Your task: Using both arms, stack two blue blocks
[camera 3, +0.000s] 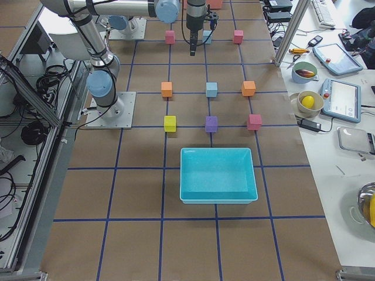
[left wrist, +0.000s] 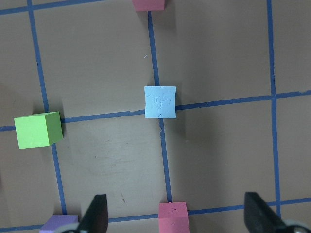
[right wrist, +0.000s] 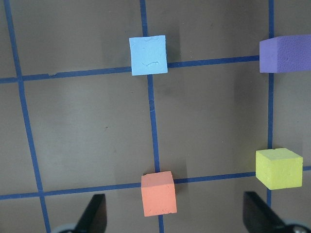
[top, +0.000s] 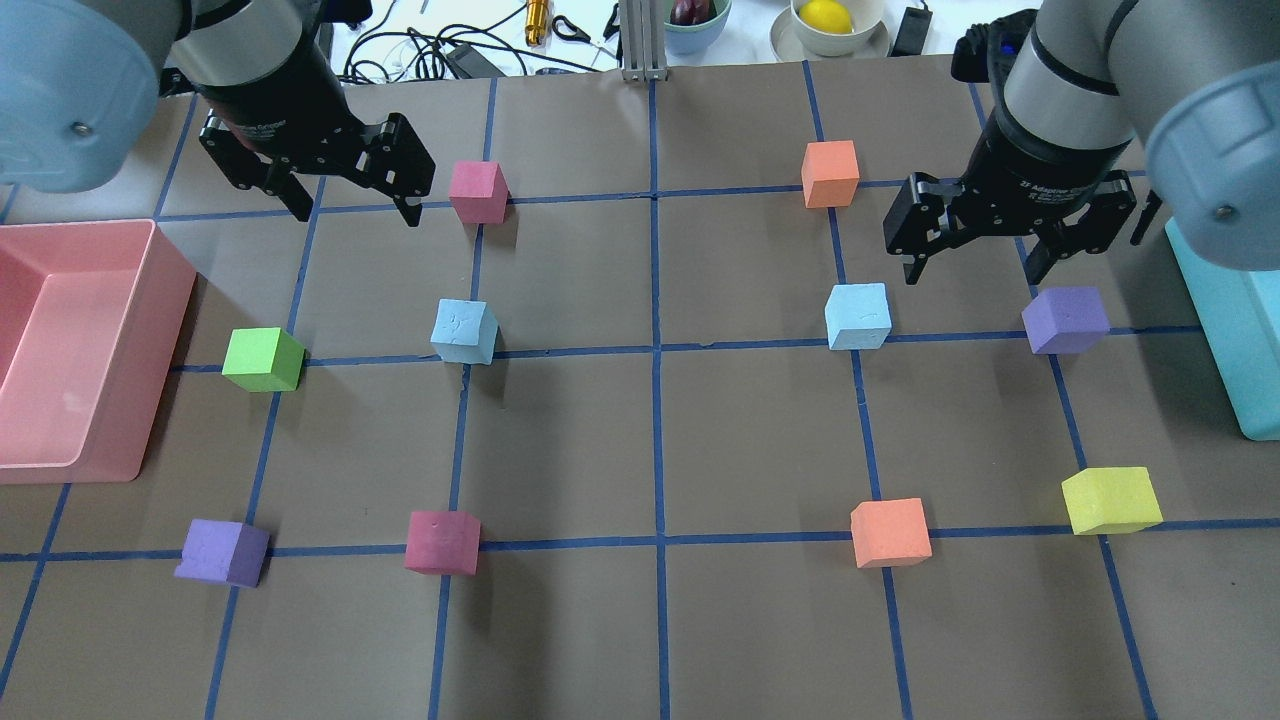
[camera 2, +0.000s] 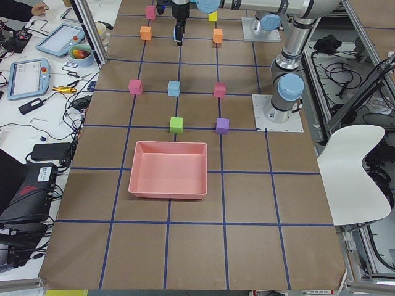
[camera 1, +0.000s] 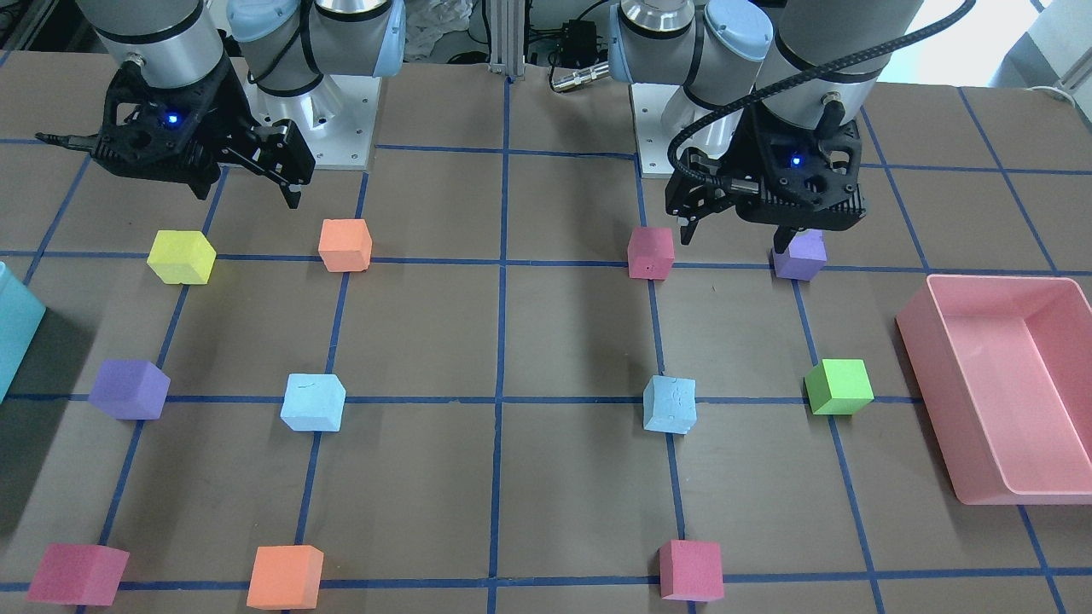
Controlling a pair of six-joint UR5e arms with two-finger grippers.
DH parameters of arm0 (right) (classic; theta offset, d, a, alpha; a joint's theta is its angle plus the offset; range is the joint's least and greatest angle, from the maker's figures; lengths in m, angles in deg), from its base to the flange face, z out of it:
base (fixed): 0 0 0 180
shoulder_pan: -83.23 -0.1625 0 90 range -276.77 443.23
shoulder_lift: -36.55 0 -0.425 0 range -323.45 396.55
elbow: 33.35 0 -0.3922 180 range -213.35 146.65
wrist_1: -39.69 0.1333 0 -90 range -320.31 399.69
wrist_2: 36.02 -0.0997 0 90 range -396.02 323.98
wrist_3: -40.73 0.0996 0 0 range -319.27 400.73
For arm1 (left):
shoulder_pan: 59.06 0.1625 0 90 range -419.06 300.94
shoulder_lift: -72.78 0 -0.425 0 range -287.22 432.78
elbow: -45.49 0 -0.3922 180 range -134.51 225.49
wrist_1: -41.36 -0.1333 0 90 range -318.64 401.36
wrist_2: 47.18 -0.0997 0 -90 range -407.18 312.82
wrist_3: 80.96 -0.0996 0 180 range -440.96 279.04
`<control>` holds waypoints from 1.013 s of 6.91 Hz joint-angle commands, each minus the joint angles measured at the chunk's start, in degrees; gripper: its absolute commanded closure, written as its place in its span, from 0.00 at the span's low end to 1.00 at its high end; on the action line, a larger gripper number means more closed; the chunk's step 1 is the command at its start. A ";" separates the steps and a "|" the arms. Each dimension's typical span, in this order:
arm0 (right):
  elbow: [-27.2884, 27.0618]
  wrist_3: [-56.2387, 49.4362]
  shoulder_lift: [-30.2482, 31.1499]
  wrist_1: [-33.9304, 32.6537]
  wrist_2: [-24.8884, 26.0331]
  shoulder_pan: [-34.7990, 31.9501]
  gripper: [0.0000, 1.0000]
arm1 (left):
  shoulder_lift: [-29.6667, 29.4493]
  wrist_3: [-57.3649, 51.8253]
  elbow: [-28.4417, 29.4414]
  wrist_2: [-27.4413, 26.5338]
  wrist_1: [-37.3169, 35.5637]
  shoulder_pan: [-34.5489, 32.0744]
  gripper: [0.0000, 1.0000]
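Note:
Two pale blue blocks sit apart on the brown table. One blue block (top: 464,331) lies on my left side and shows in the left wrist view (left wrist: 160,102) and the front view (camera 1: 670,404). The other blue block (top: 858,316) lies on my right side and shows in the right wrist view (right wrist: 148,55) and the front view (camera 1: 313,402). My left gripper (top: 358,218) is open and empty, above the table beyond its block, beside a pink cube (top: 478,191). My right gripper (top: 970,278) is open and empty, beyond its block, beside an orange cube.
A pink bin (top: 165,350) stands at the left edge and a teal bin (top: 1225,330) at the right edge. Green (top: 263,359), purple (top: 222,551), pink (top: 442,542), orange (top: 890,532) (top: 830,173) and yellow (top: 1110,499) cubes stand at the grid crossings.

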 commanded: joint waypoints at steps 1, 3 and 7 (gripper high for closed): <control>-0.06 -0.01 0.00 0.04 0.00 -0.02 0.00 | -4.09 -0.40 -1.84 0.24 -7.19 -0.06 0.00; -0.06 0.25 -0.35 -0.22 0.00 -0.10 0.00 | -7.44 -0.94 -4.04 -0.11 -12.22 -0.06 0.00; -0.59 -2.80 -17.37 -19.08 -0.44 -0.02 0.00 | -10.18 -3.74 -12.81 -0.38 -20.92 0.20 0.00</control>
